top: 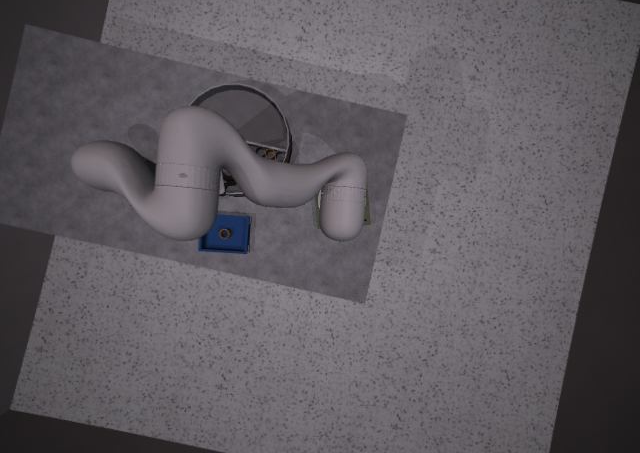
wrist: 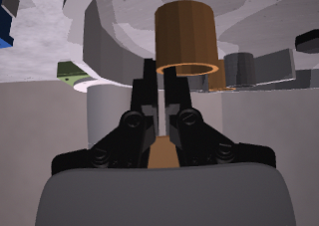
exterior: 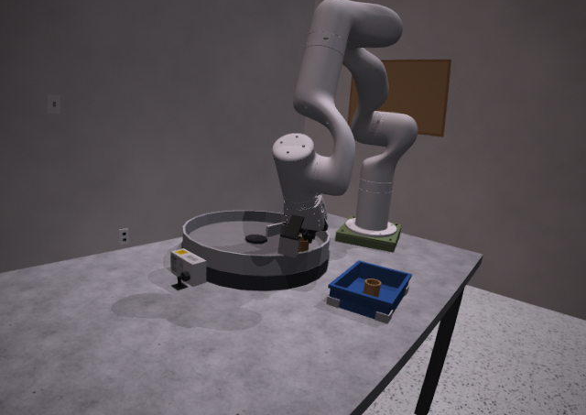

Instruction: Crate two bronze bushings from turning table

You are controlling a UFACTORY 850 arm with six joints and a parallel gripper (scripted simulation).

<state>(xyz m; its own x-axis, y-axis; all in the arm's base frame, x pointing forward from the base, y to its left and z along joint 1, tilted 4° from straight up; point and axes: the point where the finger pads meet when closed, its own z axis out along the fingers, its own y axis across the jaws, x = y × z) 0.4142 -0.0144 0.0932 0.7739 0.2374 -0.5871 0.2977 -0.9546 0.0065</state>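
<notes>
My gripper [wrist: 159,75] is shut on the wall of a bronze bushing [wrist: 186,41], one finger inside and one outside. In the side view the gripper [exterior: 300,236] holds this bushing [exterior: 303,245] low over the right part of the turning table [exterior: 255,249]. Another bronze bushing [top: 267,151] stands on the table with dark grey bushings [wrist: 255,69] beside it. The blue crate [exterior: 369,296] sits on the table to the right of the turning table, with one bronze bushing [exterior: 372,286] upright inside. From above the arm hides my gripper; the crate [top: 225,233] shows below it.
A raised rim runs around the turning table. A small white sensor box [exterior: 188,262] stands at its front left. The arm's green base [exterior: 369,234] is behind the crate. A pale cylinder [wrist: 110,107] stands close left of my fingers. The table edge lies right of the crate.
</notes>
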